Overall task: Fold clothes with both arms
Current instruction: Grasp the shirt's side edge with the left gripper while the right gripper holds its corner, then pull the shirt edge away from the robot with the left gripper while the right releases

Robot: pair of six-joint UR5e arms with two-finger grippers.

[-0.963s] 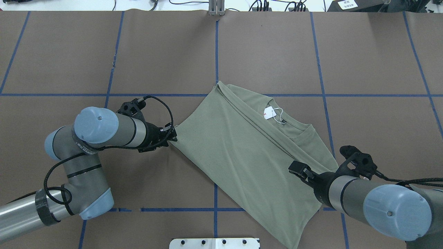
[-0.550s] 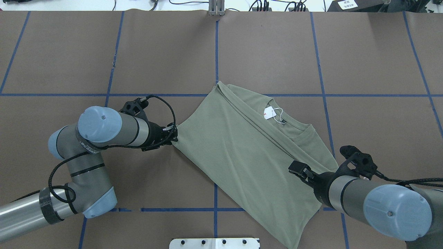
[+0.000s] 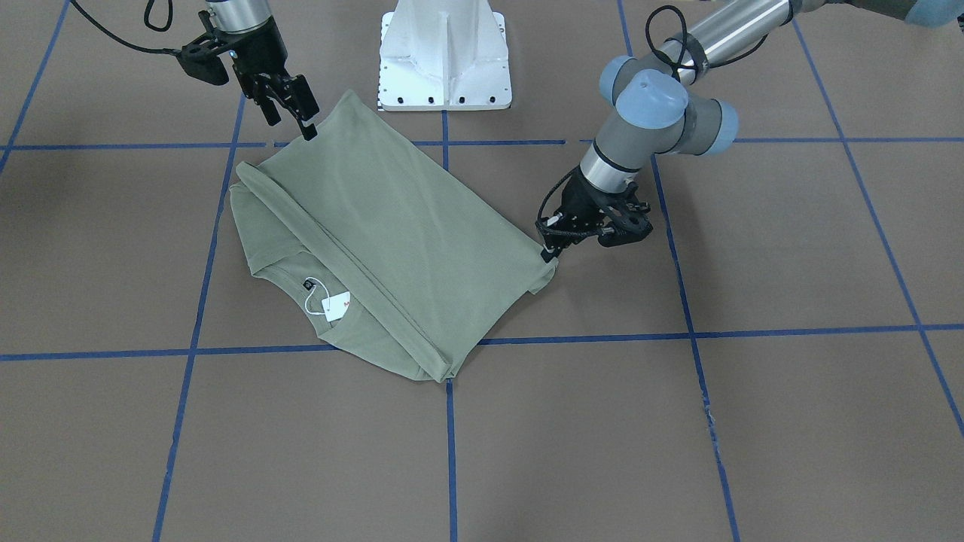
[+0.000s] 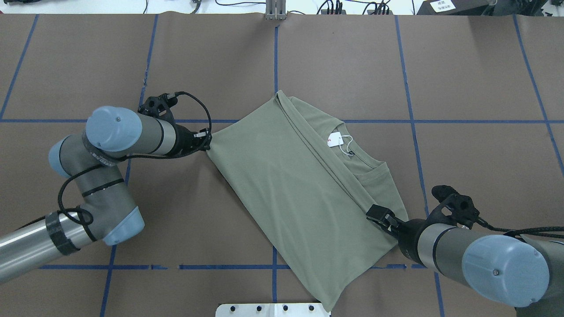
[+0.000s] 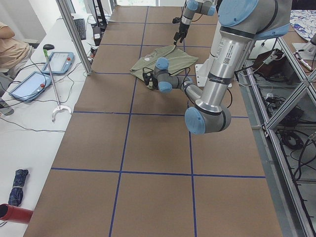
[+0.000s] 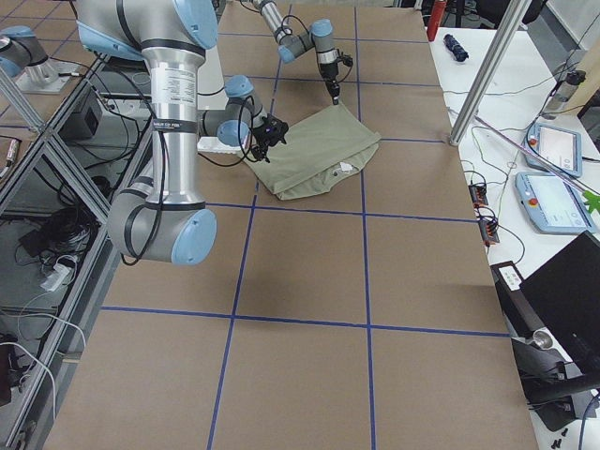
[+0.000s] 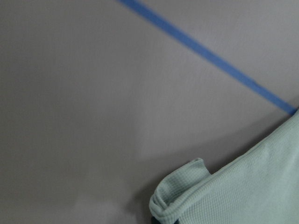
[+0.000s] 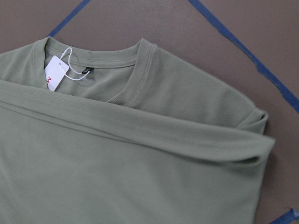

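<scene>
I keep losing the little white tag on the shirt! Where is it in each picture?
Front-facing: white tag, lower left of centre, on the shirt.
Overhead: right of centre.
Exterior left: too small to tell.
Exterior right: tiny white speck, upper middle.
Left wrist: not in it.
Right wrist: top left.
Shared landmark: the ribbed collar, right beside the tag.

Brown table (image 4: 343, 66) with blue tape grid (image 4: 276, 66), white bench (image 5: 29, 123), metal post (image 5: 74, 34) alongside.
</scene>
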